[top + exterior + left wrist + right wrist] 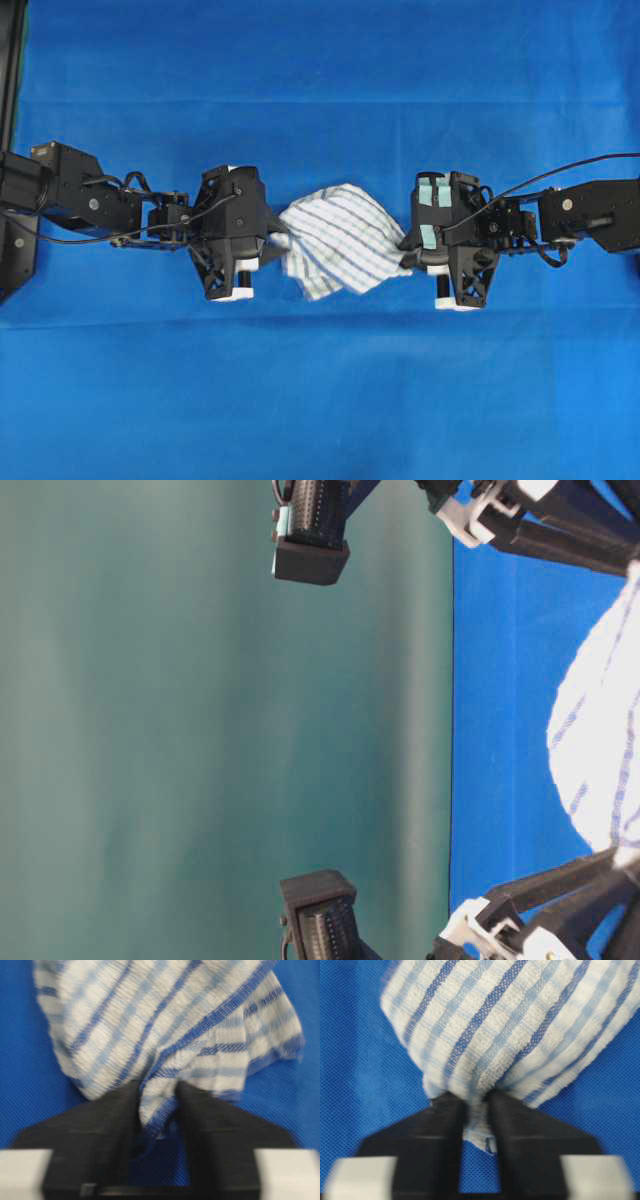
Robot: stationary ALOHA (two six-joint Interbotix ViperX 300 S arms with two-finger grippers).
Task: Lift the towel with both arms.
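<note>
I see the towel (340,250), white with blue-grey checks, crumpled mid-worktop, opposite ends pinched by left gripper (157,1105) and right gripper (477,1110), bunched between them.

The towel (340,250) is white, crossed by dark blue, pale blue and grey stripes that form a check pattern; in the wrist views the blue lines run mostly lengthwise, with fainter bands across. The table cloth (320,400) is a plain, saturated blue with a fine woven texture. Both arms are black with white fittings; the right gripper (412,252) carries pale teal pads (436,192). The backdrop (200,730) is dull green.
</note>
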